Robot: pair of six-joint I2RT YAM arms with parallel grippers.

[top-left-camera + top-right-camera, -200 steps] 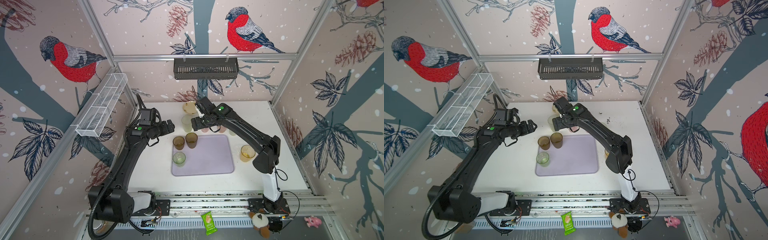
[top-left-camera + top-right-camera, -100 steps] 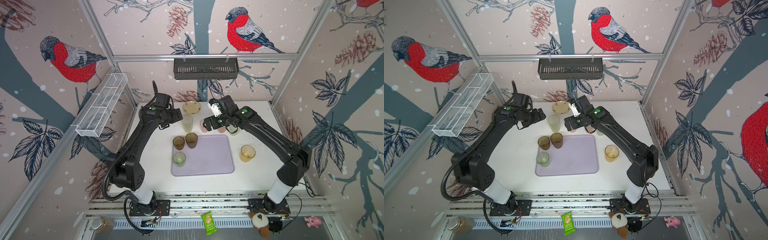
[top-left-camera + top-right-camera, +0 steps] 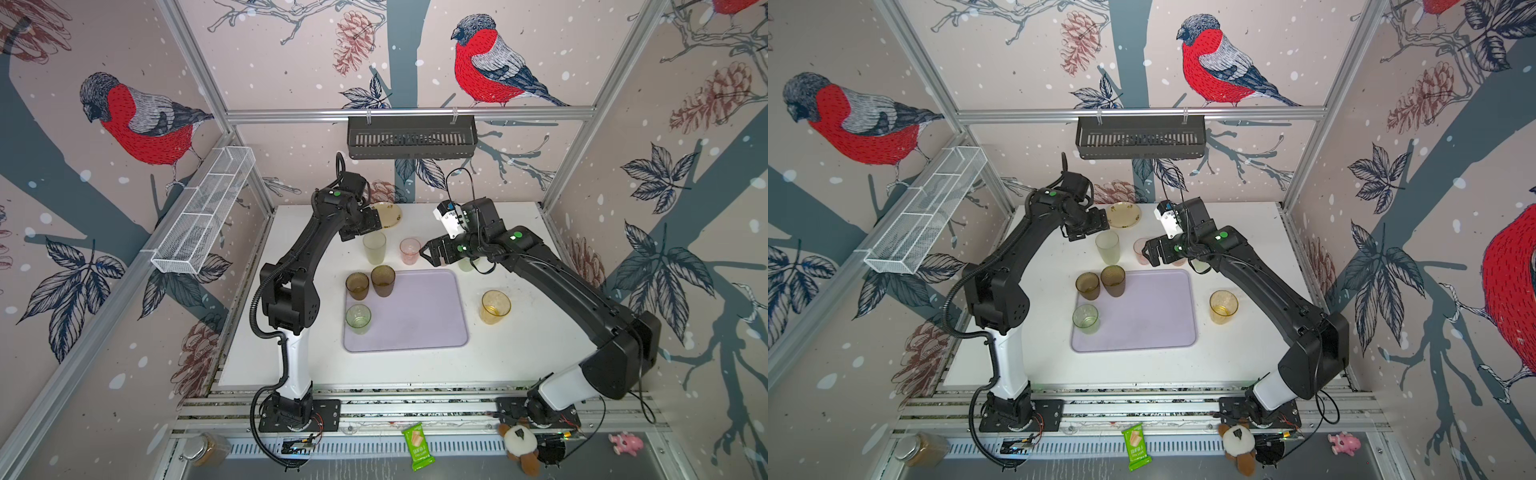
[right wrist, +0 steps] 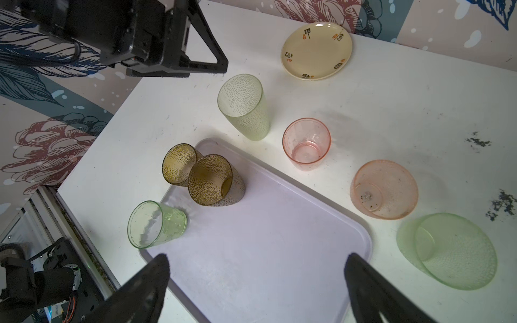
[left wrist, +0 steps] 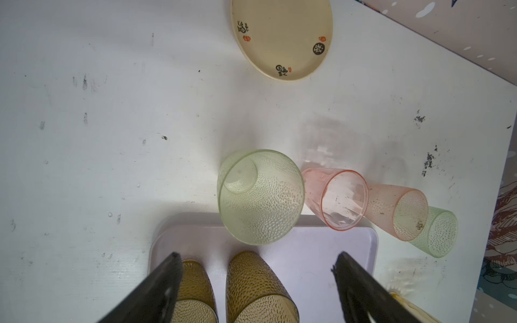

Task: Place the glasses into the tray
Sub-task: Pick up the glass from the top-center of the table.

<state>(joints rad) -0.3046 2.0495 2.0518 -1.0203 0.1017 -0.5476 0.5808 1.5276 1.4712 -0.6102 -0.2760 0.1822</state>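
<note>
Hovering beyond the far edge of the tray (image 3: 415, 316), the left gripper (image 5: 257, 255) is spread and empty by the tall frosted green glass (image 3: 374, 247); the right gripper (image 4: 258, 257), likewise spread and empty, hangs beyond the same edge. Two brown glasses (image 3: 357, 286) (image 3: 382, 281) and a green glass (image 3: 358, 318) stand inside the tray's left side, the amber glass (image 3: 495, 306) outside its right

left arm (image 3: 299, 257) and right arm (image 3: 552, 274) are matte black and boxy, each with a white bottom link (image 3: 297, 365) on a black base plate (image 3: 299, 415); small green dot (image 3: 337, 193) glows just behind each gripper; ribbed black hose (image 3: 946, 307) loops off the left one; white camera block (image 3: 449, 216) with thin black cables sits right behind the right gripper (image 3: 432, 253); left gripper (image 5: 257, 254) fingers (image 5: 156, 288) are black tapered wedges
</note>
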